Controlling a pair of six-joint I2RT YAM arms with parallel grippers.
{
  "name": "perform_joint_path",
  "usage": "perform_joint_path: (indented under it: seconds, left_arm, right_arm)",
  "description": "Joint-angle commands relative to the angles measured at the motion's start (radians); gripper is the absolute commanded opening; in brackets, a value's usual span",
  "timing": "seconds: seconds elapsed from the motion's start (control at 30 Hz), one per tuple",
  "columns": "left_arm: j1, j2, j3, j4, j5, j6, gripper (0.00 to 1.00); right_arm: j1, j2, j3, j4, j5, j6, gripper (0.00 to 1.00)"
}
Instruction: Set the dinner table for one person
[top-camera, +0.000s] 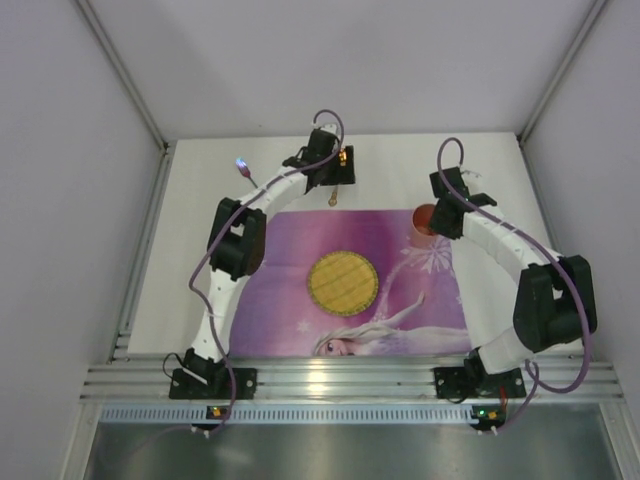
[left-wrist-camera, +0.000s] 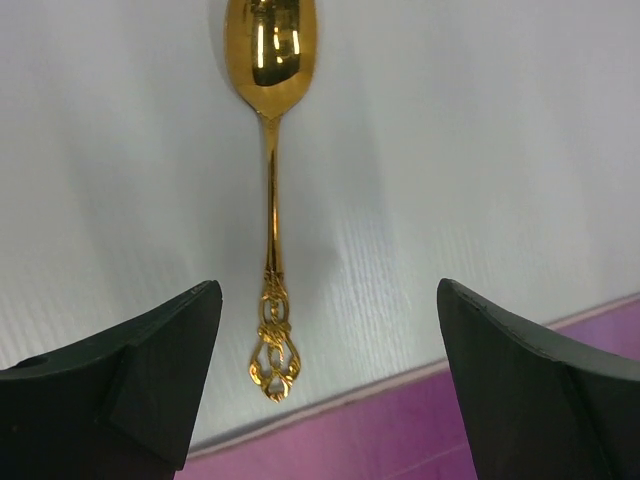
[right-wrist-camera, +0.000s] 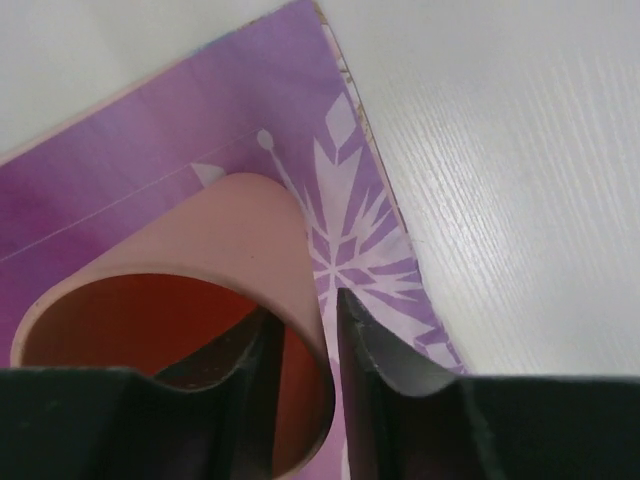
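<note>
spoon (left-wrist-camera: 270, 200) lay on bare bench (left-wrist-camera: 480, 150) just beyond mat's (left-wrist-camera: 420, 430) far edge. long axis square to that edge, handle toward mat, bowl away. left fingers (left-wrist-camera: 130, 380) spread wide, empty, either side of handle end; left arm much the nearer. right fingers (right-wrist-camera: 400, 390) opening either side of cup (right-wrist-camera: 200, 240) wall at mat's far right corner. judged: straight drop, squeeze across handle.

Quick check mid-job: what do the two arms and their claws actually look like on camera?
The left arm and right arm both have white links joined by chunky black joint housings, on black bases. A purple cable runs along each arm in loose loops. The left claw and right claw have matte black, wedge-shaped fingers. No markings are legible.
</note>
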Motion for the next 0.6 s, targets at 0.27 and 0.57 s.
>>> perform_joint_path:
  seconds: [0.27,0.57]
  left_arm:
    - [-0.008,0.277,0.349,-0.171,-0.219,0.068,0.86]
    - [-0.028,0.373,0.486,-0.270,-0.261,0.122,0.41]
  right_arm:
    - [-0.006,-0.118,-0.011,-0.050,-0.073,-0.003,0.51]
    - [-0.031,-0.229,0.019,-0.163,-0.092,0.012,0.70]
